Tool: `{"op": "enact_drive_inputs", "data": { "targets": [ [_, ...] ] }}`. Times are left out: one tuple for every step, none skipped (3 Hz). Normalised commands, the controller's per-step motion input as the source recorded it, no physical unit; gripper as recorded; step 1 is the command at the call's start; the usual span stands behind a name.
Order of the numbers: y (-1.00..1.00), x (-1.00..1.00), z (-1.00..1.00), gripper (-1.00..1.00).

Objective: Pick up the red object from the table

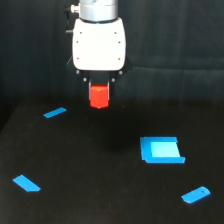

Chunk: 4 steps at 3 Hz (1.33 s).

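The red object (99, 96) is a small bright red-orange faceted block. It hangs directly under the white gripper body, with my gripper (99, 94) shut on it. Its lower end sits above the black table (100, 190), and the dark fingers at its sides are hard to make out against the black background. The arm's white housing fills the upper middle of the exterior view.
A blue square piece (161, 150) lies toward the exterior view's right. Flat blue pieces lie at the far left (55, 113), the near left (26, 183) and the near right (196, 194).
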Motion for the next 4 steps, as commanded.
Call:
{"op": "enact_drive_inputs", "data": {
  "targets": [
    [-0.03,-0.03,0.08,-1.0],
    [-0.18,0.07,-0.05,-1.0],
    [-0.15,0.04,-0.04,-0.93],
    [-0.11,-0.06,0.07,-0.9]
  ]
}}
